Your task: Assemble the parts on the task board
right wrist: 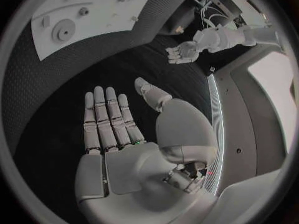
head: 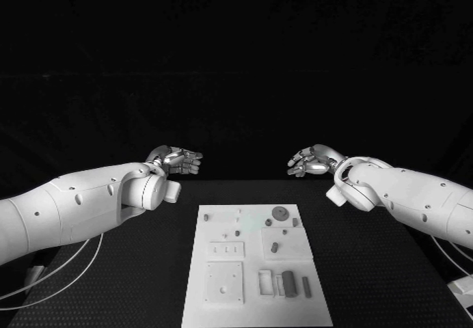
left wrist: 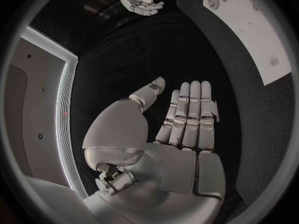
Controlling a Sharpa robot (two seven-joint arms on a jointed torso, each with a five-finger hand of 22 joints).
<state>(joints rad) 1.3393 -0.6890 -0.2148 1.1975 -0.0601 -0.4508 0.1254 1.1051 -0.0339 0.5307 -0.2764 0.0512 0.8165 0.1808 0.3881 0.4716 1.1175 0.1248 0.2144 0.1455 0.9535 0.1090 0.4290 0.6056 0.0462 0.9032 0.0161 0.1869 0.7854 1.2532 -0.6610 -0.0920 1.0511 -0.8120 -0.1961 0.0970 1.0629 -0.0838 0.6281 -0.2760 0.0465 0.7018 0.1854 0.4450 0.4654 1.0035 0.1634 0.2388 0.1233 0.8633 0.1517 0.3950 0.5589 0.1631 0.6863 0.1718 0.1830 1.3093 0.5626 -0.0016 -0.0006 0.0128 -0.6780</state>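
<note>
Head view has the flat white rectangular task board (head: 258, 266) nearest us mid-table with its small grey parts (head: 288, 281) untouched, and beyond it our silver left hand (head: 176, 162) and right hand (head: 314, 161) hover empty, fingers spread, so we reckon we're pre-pick, reaching down next.

Dim, dark surroundings; bright white arms; fisheye-bent wrist-view edges.
</note>
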